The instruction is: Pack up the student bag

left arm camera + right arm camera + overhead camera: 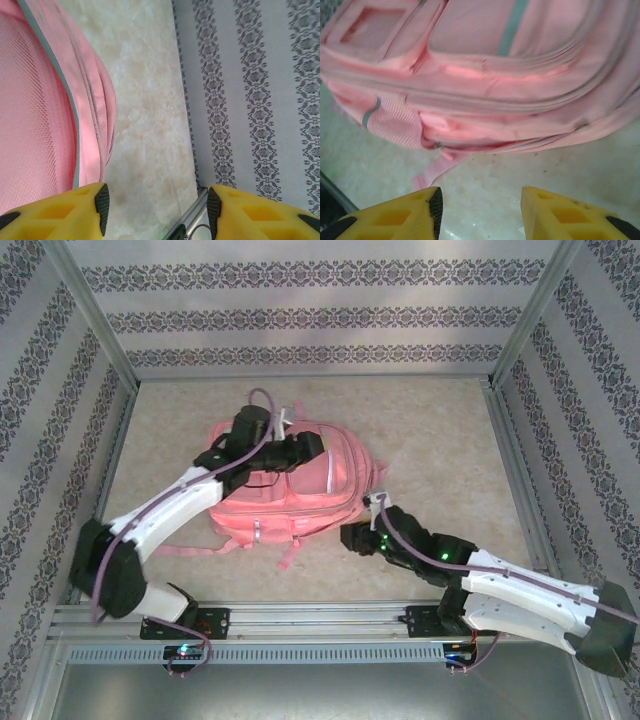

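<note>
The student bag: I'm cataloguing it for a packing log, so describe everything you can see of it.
The student bag is a soft pink fabric backpack lying flat, front up, on the table. It shows stacked zipped pockets, grey trim stripes, a mesh side panel and pink straps trailing toward the near edge. The left tool, open, hangs over its far part; the right tool, open, faces its side, not touching.

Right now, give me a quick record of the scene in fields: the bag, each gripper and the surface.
Student bag: pink, lying on the table, front pockets up, straps trailing toward the arms' bases
Left gripper: open, empty, at the bag's far side
Right gripper: open, empty, facing the bag's near-right side, not touching it
Table: beige, mottled
Walls: striped patterned wallpaper
</note>
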### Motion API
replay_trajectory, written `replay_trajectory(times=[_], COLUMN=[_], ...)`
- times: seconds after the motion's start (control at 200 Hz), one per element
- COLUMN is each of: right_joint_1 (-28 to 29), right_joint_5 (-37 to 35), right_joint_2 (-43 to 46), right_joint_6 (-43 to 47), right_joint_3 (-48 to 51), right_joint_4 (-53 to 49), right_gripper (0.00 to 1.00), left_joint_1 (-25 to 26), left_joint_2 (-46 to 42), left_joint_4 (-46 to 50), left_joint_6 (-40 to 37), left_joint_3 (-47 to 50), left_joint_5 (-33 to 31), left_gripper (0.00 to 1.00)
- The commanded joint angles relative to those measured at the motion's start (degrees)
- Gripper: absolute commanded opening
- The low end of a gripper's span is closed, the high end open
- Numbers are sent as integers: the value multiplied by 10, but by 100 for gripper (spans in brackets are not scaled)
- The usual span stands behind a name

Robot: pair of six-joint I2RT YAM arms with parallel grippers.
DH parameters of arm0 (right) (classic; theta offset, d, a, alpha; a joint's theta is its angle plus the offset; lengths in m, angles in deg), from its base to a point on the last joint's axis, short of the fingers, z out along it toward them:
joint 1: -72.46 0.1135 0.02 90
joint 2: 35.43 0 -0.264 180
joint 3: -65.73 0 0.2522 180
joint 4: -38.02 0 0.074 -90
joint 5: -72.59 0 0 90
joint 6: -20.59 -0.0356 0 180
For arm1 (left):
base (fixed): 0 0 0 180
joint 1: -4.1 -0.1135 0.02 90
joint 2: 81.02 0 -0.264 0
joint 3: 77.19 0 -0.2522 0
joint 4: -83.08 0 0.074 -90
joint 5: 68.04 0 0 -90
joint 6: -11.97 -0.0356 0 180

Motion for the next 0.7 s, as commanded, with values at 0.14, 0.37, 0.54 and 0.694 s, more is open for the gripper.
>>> replay_trajectory(times=[0.14,0.37,0.54,0.694], right_joint_1=[103,123,145,144], right_joint_5=[-87,-150,-167,-171], right_joint_2=[-148,-270,-336,-345], right_joint_6=[-5,-5,29,28], right_joint_3=[-34,-36,-22,-1], right_joint_4=[72,198,316,366], right_gripper=[46,49,46,46], left_joint_1=[-27,-36,-36,-29], left_joint_2=[-148,-214,-264,-285], left_joint_4=[188,274,264,288], left_joint_6=[-31,16,37,71], left_joint_3=[52,80,122,179], left_joint_5=[-133,-216,-204,-172], left_gripper=[58,58,56,51])
